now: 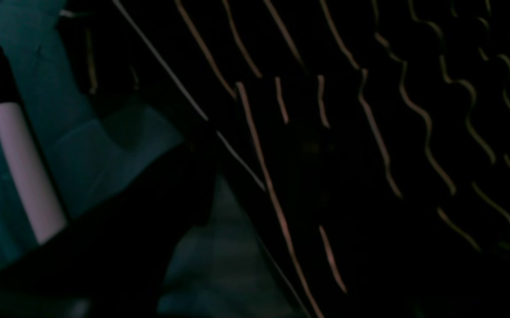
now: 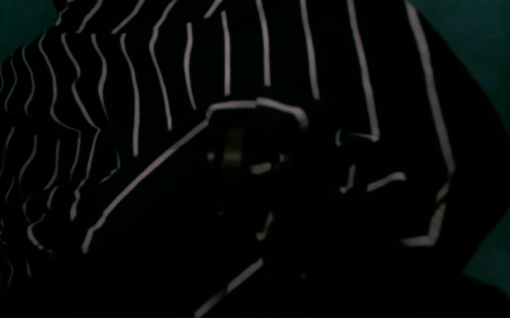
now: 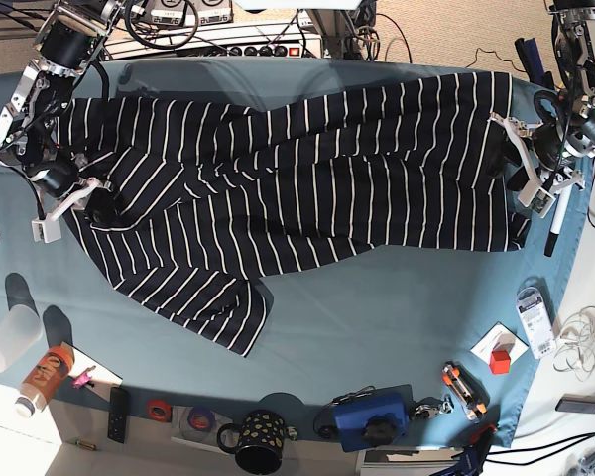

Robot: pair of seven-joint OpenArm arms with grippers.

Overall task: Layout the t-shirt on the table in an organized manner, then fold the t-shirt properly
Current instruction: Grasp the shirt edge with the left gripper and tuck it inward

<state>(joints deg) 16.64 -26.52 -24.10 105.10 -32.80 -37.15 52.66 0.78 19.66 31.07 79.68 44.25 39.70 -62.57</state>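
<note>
Base view: t-shirt [image 3: 307,178] lying long-axis 9-to-3; right gripper [image 3: 71,203] sitting at 9, left gripper [image 3: 535,164] at 3, finger states indiscernible.

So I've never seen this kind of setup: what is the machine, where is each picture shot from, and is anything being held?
It is a two-armed robot. One picture looks down on the table; the other two come from dim cameras on the wrists. A striped t-shirt lies spread across the teal cloth. The left end effector stands open at one end of the t-shirt, beside a marker. The right end effector is at the opposite end, but whether it grips fabric is unclear. A mug and other small clutter line the near edge.
</note>
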